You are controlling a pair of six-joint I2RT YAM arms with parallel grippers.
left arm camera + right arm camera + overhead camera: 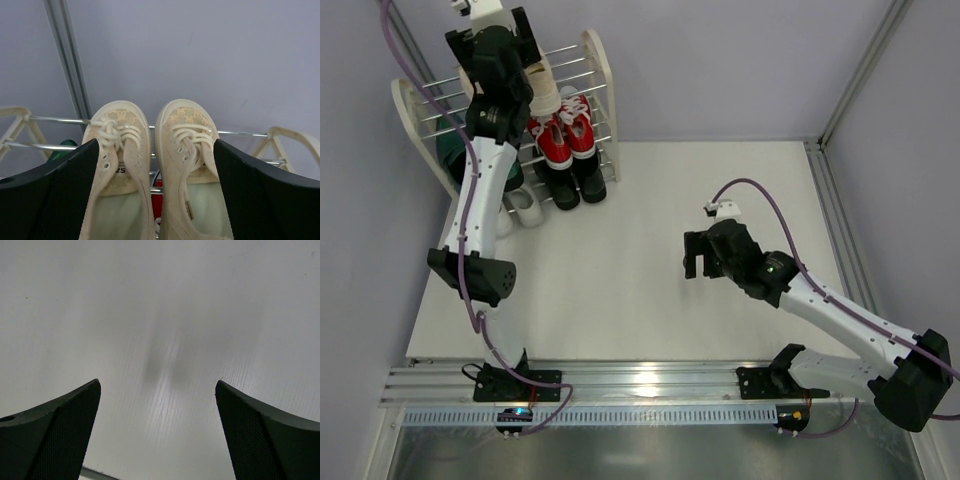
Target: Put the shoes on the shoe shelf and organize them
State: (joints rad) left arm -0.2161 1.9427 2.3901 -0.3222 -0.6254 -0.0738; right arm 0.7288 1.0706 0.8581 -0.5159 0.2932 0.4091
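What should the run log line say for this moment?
left gripper: open, straddling beige lace-up sneakers on cream-and-silver shoe shelf | right gripper: open, empty, above white table

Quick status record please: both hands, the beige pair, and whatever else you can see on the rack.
left hand: open, one finger on each side of the beige sneakers
beige sneakers: side by side on upper rods of the shoe shelf, toes toward the wall
right hand: open, empty, above bare table
red sneakers: tier below the beige pair
black dress shoes: lowest, in front of the red pair
white sneakers: left of the black pair; on rack or table, cannot tell
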